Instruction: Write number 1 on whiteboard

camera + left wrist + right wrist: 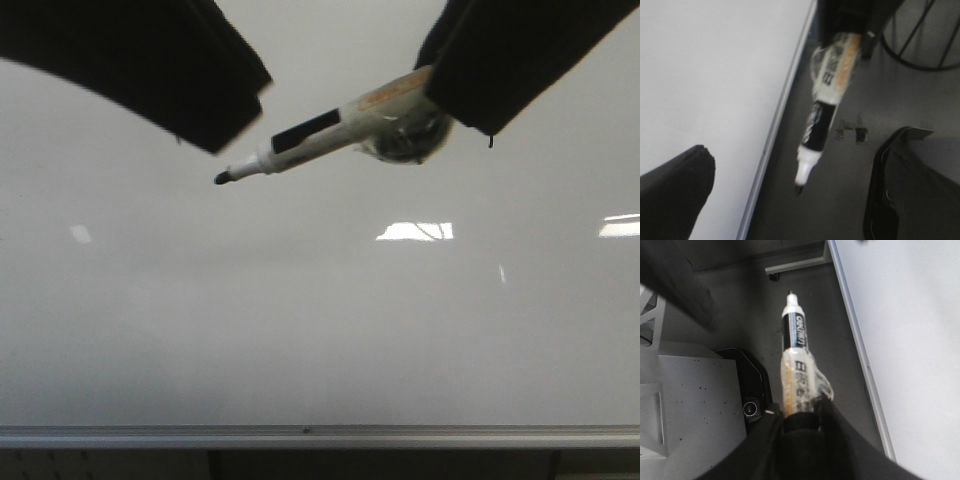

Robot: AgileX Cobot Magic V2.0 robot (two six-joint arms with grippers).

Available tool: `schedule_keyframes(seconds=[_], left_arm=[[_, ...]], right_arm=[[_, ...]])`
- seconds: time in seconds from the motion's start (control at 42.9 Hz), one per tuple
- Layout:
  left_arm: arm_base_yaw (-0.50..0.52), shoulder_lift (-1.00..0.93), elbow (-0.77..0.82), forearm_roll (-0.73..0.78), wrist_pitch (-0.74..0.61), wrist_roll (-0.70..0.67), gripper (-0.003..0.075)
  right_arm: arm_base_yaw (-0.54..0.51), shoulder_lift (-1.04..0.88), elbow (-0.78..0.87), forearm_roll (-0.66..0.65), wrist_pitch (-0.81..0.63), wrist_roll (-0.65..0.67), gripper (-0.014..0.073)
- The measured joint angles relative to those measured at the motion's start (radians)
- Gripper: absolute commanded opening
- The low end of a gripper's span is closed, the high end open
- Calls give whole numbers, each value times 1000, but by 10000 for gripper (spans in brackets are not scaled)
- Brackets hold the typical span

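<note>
- Zero ink visible on the whiteboard (320, 330); we see only bright light reflections, so the number 1 looks not yet started.
- Our right claw (800, 422) is clamped on the marker (330, 130), gripping the barrel's rear end, which is wrapped in clear tape or film.
- Marker cap is off. In the front view the black tip (222, 178) points left and slightly down, in front of the board's upper middle.
- Both wrist views show the tip out over the dark floor (840, 200), off the board's surface, so we judge no contact.
- Our left claw (215, 120) is only partly in frame as a dark shape at upper left; it's apart. It holds nothing that we can see.
- Board fills nearly the whole front view, its silver rail (320, 436) along the near edge.
- Step in hand, as we read it: pass the marker from our right claw to our left.
- To write well after that: turn the tip toward the surface first, since the marker now lies nearly sideways to it.
- Touch down lightly with room left below for the stroke, well clear of the rail.
- Then one straight pull with steady pressure; a long lever from a rear grip will wobble, so go slow.
- Keep the right arm clear of the stroke path.
</note>
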Motion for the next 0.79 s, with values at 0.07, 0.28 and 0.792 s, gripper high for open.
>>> schedule_keyframes(seconds=[0.07, 0.28, 0.792], left_arm=[[-33, 36, -8, 4, 2, 0, 659], [-57, 80, -14, 6, 2, 0, 571], [-57, 84, -16, 21, 3, 15, -19]], right_arm=[[21, 7, 0, -2, -22, 0, -87], [28, 9, 0, -4, -37, 0, -87], [28, 9, -2, 27, 1, -4, -87]])
